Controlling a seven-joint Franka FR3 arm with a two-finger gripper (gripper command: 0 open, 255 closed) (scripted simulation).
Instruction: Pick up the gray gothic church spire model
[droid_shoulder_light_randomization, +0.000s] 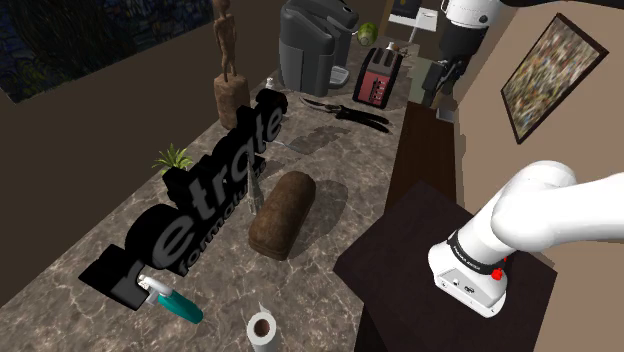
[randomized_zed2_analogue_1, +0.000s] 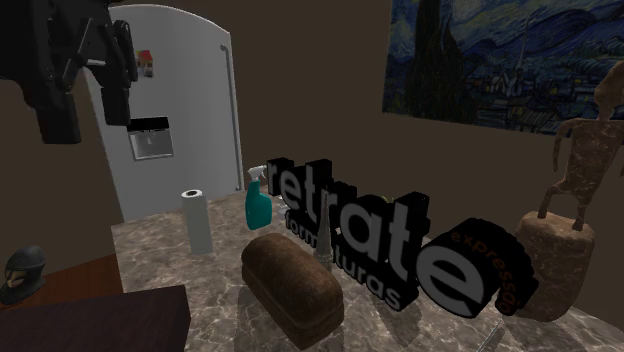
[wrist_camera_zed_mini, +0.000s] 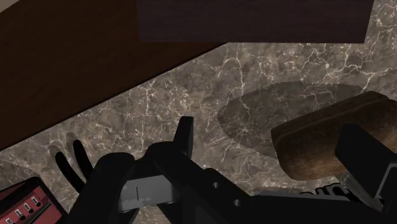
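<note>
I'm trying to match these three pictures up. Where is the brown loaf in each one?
Shoulder view: the loaf lies near the centre, just right of the black sign.
Second exterior view: the loaf is at lower centre, in front of the sign.
Wrist view: the loaf lies beside an oval shadow.
Shared landmark: the marble counter under the loaf.

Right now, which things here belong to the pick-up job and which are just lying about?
Job:
grey spire model

Lying about:
black lettered sign
brown loaf
teal spray bottle
paper towel roll
red toaster
coffee machine
</note>
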